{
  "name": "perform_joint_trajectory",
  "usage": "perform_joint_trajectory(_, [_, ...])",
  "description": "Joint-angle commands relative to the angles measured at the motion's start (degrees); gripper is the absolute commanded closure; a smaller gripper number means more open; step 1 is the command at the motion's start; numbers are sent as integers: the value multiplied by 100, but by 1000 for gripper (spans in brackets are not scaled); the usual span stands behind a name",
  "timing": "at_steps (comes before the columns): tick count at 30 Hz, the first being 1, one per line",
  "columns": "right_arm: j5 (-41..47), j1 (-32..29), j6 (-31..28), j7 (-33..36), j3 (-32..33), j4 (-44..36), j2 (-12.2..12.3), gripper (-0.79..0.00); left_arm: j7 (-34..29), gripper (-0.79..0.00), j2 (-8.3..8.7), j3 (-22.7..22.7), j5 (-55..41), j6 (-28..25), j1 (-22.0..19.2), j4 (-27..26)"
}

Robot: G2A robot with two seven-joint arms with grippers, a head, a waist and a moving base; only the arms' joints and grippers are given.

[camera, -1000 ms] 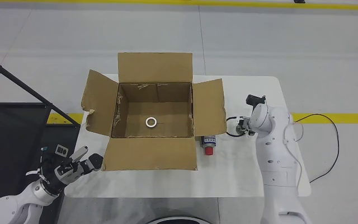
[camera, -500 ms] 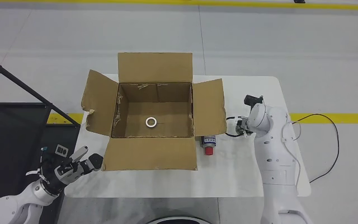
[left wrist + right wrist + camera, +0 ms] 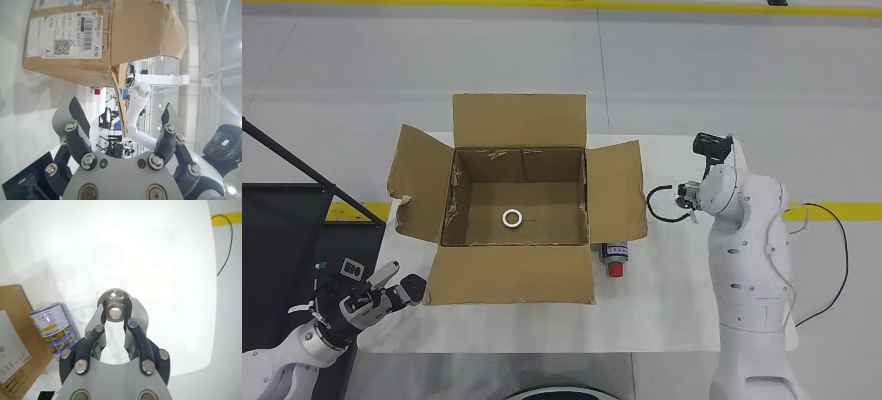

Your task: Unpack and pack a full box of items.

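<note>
Seen from above, with 12 o'clock at the far edge, a white worktop [image 3: 682, 300] carries an open cardboard box [image 3: 542, 170] that sits toward 9 o'clock, all four flaps folded outward. On the box floor, near its middle, we see a small white ring [image 3: 512, 217] lying flat. Just beside the box, at its 4 o'clock corner and partly under the right flap, a printed can [image 3: 614, 253] lies on its side with its red end pointing to 6 o'clock. The right claw [image 3: 682, 200] is over the worktop at 3 o'clock of the box, just past the right flap's edge. In the right wrist view, this claw [image 3: 115, 311] is clenched on the neck of a metal flanged bushing [image 3: 115, 306], whose round flange faces away from the camera toward the white surface. The can [image 3: 53, 330] and a corner of the box [image 3: 13, 321] show to one side. The left claw [image 3: 392, 288] sits at the worktop's 8 o'clock corner, near the box's front flap. In the left wrist view, we see its fingers [image 3: 79, 117] spread wide and released, with nothing between them, pointing toward the labelled box wall [image 3: 71, 37].
</note>
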Motion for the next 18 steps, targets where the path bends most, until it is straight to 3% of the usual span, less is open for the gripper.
perform_joint_trajectory(1, [-3, 150, -39, -112, -109, -229, -12, 0, 0, -785, 0, 0, 0, 0, 0, 0])
perform_joint_trajectory(9, [698, 821, -48, -749, -962, -323, -184, 0, 0, -785, 0, 0, 0, 0, 0, 0])
perform_joint_trajectory(18, [2616, 1518, -796, -1213, -2099, 1030, -498, 0, 0, -785, 0, 0, 0, 0, 0, 0])
